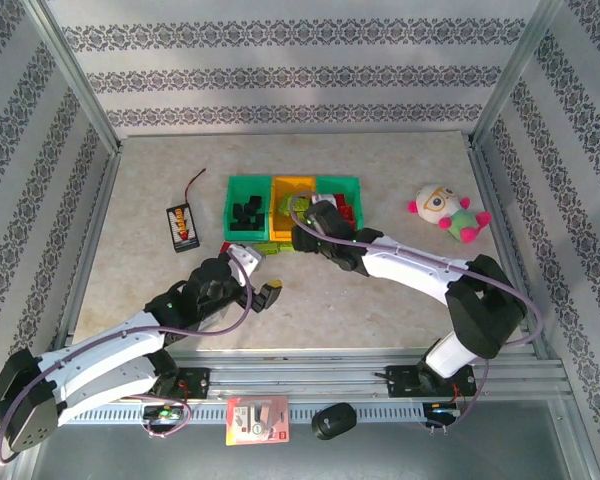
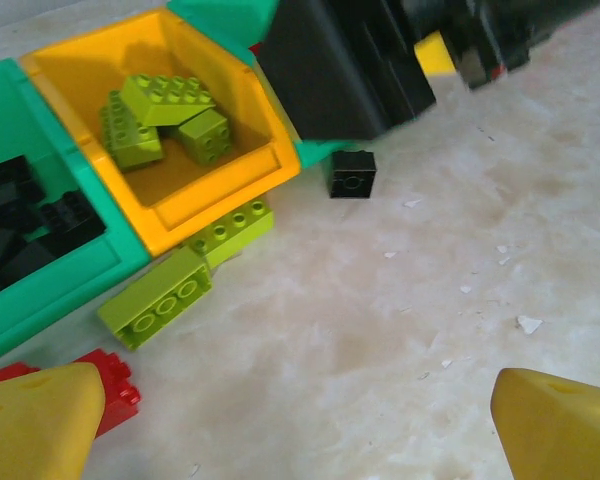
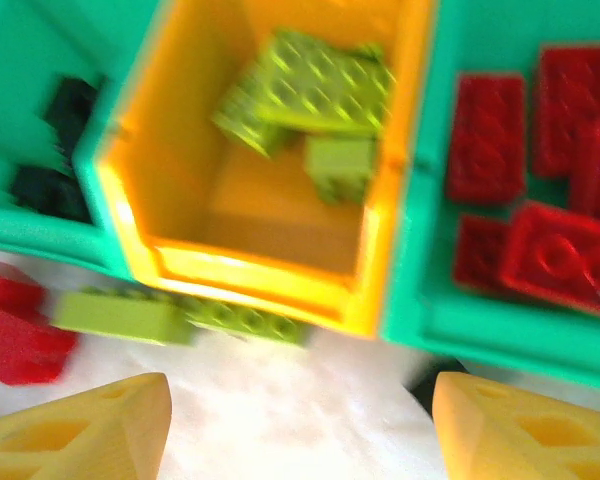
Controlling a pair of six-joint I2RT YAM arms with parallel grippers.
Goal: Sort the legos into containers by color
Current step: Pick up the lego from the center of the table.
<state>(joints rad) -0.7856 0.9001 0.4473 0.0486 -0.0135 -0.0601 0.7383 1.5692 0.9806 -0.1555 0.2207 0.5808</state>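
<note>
Three bins stand in a row at the back: a teal bin (image 1: 232, 208) with black legos (image 2: 30, 215), an orange-yellow bin (image 2: 230, 185) with lime legos (image 3: 310, 85), and a teal bin (image 3: 450, 330) with red legos (image 3: 540, 180). In front of the bins, on the table, lie two lime bricks (image 2: 155, 298) (image 2: 230, 230), a red brick (image 2: 110, 385) and a black brick (image 2: 351, 174). My left gripper (image 2: 300, 430) is open over bare table near these bricks. Also open, my right gripper (image 3: 300, 430) hovers at the orange-yellow bin's front edge.
A black battery holder with wires (image 1: 183, 226) lies left of the bins, and a plush toy (image 1: 445, 212) sits at the right. Metal posts and patterned walls close in the table. A small white and red item (image 1: 257, 420) rests on the front rail.
</note>
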